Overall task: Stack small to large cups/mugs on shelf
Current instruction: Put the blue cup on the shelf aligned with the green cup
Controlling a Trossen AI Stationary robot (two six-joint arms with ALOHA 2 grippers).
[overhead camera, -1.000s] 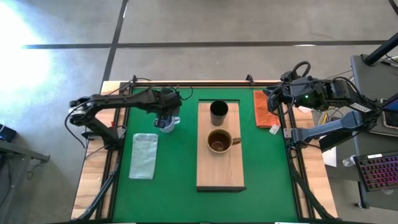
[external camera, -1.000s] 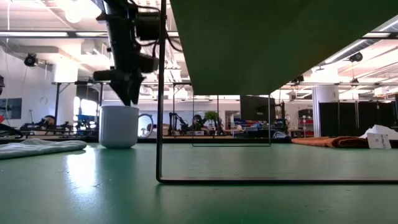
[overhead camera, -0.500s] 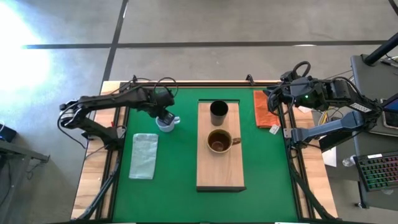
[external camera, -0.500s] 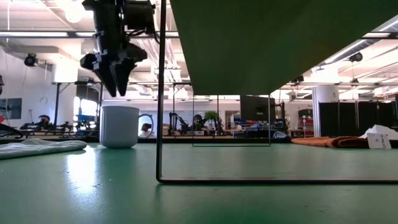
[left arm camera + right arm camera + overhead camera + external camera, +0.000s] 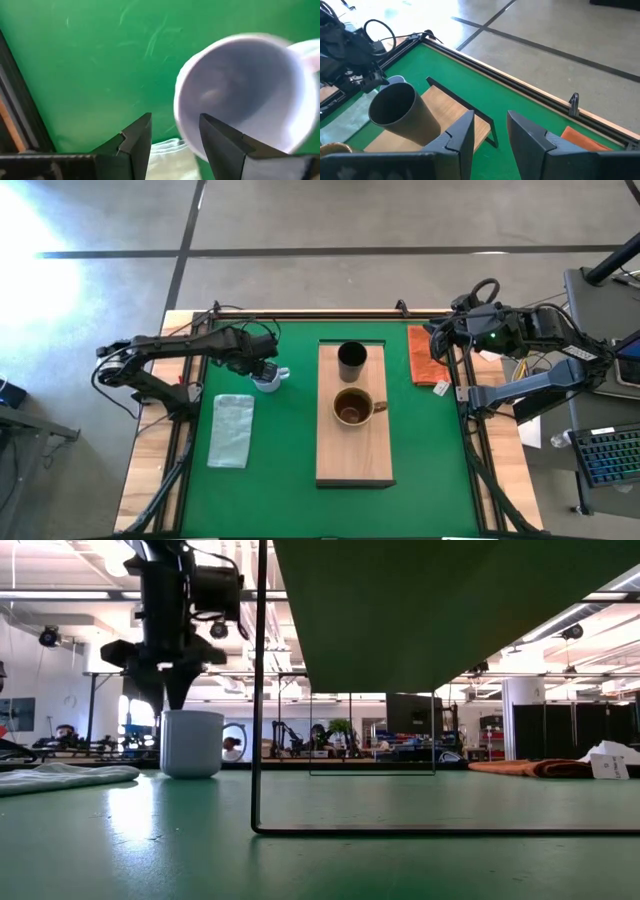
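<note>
Left end effector (image 5: 168,700) lower again, spread, just above pale mug (image 5: 191,743) rim.

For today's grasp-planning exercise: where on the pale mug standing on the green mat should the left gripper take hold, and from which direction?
Grip the pale mug by its rim wall, coming from above: it stands upright with its mouth open, and the left gripper, open, already hangs over it. Choose the side away from the handle, which points toward the shelf.

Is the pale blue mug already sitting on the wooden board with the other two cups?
No, the pale blue mug stands on the green mat left of the wooden board, under the left claw.
</note>
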